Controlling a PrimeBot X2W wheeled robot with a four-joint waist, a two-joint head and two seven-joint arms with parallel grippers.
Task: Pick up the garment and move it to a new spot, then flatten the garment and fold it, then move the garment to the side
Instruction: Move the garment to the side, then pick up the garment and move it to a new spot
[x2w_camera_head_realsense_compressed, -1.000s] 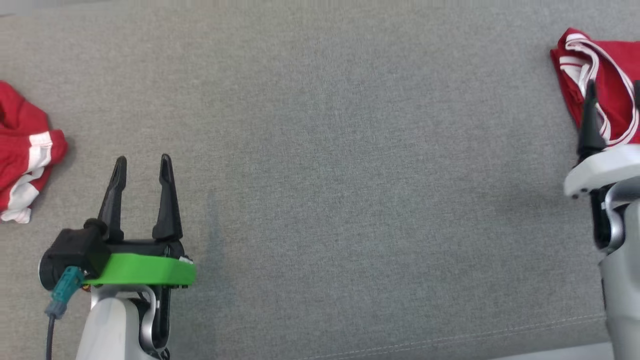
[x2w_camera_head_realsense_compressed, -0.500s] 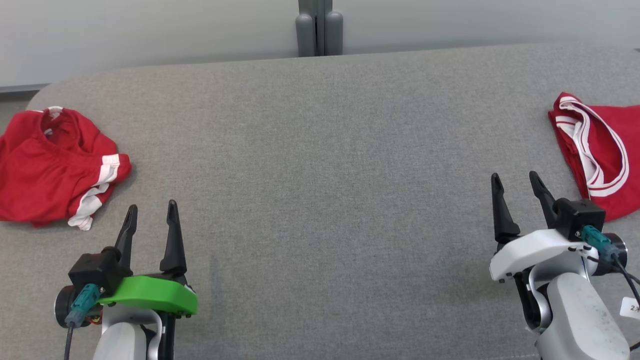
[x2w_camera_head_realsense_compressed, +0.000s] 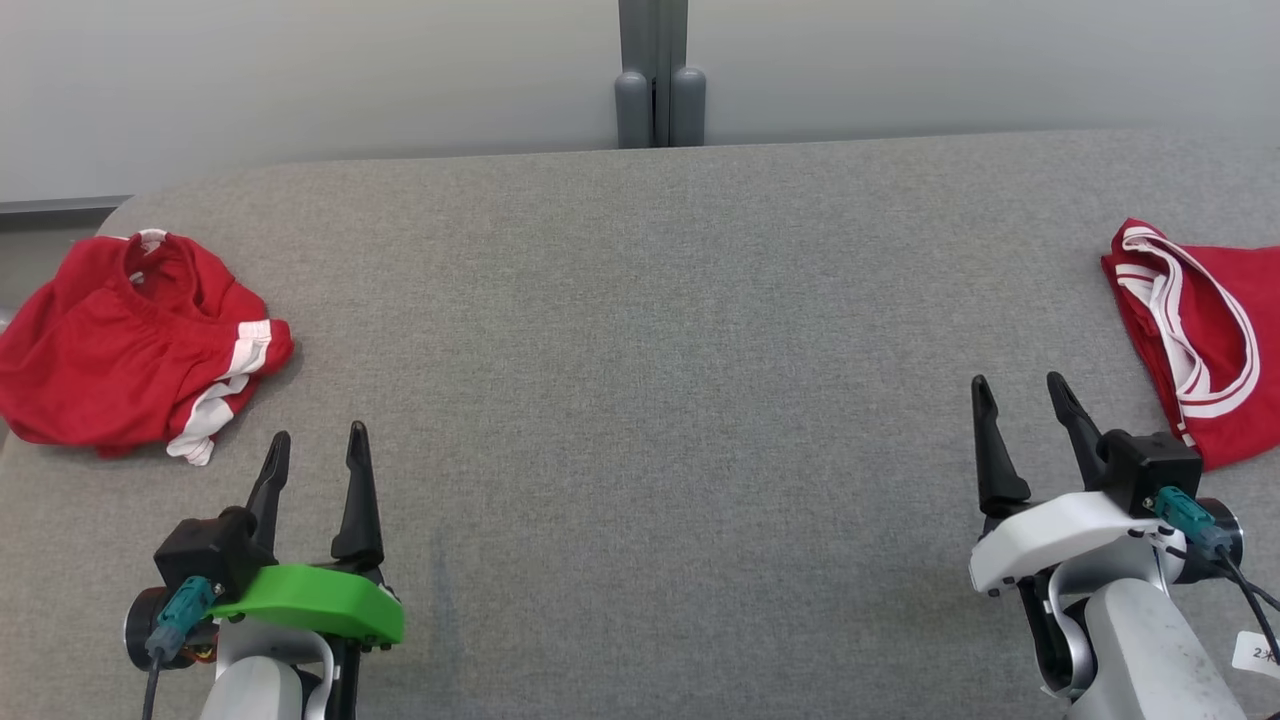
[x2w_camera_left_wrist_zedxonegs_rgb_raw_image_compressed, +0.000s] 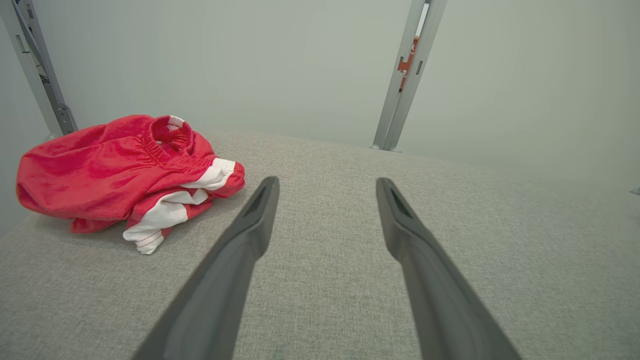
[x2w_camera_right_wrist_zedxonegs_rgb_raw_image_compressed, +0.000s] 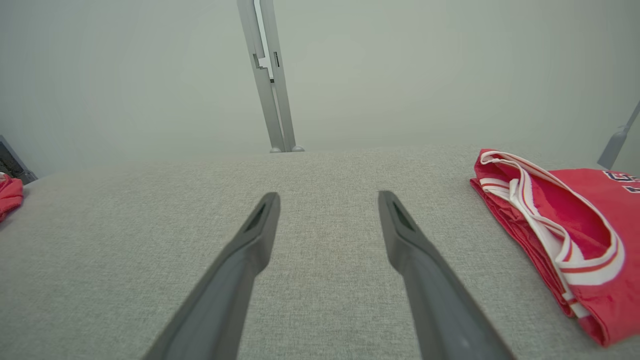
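- Left gripper (x2w_camera_head_realsense_compressed: 318, 433) sits at the lower left of the head view, above the grey tabletop (x2w_camera_head_realsense_compressed: 640, 330). Its fingers (x2w_camera_left_wrist_zedxonegs_rgb_raw_image_compressed: 240, 250) are spread wide with nothing between them.
- Right gripper (x2w_camera_head_realsense_compressed: 1018, 380) sits at the lower right. Its fingers (x2w_camera_right_wrist_zedxonegs_rgb_raw_image_compressed: 425, 280) are also spread wide and hold nothing.
- In both wrist views we see bare grey fabric in the gap between the fingers. We cannot tell whether the tips touch the surface.
- Red shorts (x2w_camera_head_realsense_compressed: 110, 350) with white side stripes lie crumpled at the far left end of the tabletop, near its rounded corner, elastic waistband facing up.
- The shorts are ahead and to the left of the left gripper, near it but apart. The left wrist view shows a clear strip of fabric between the white hem and the left finger.
- Red jersey (x2w_camera_head_realsense_compressed: 1215, 350) with white trim lies at the far right end, folded flat, partly cut off by the frame edge. Dark lettering shows at its far side in the right wrist view, too cropped to read.
- The jersey is just right of the right gripper, not touching it.
- We see two garments and cannot tell which one the task means.
- The middle of the tabletop between the two grippers is plain grey cloth.
- A grey metal post (x2w_camera_head_realsense_compressed: 658, 90) stands behind the far edge, against a pale wall.
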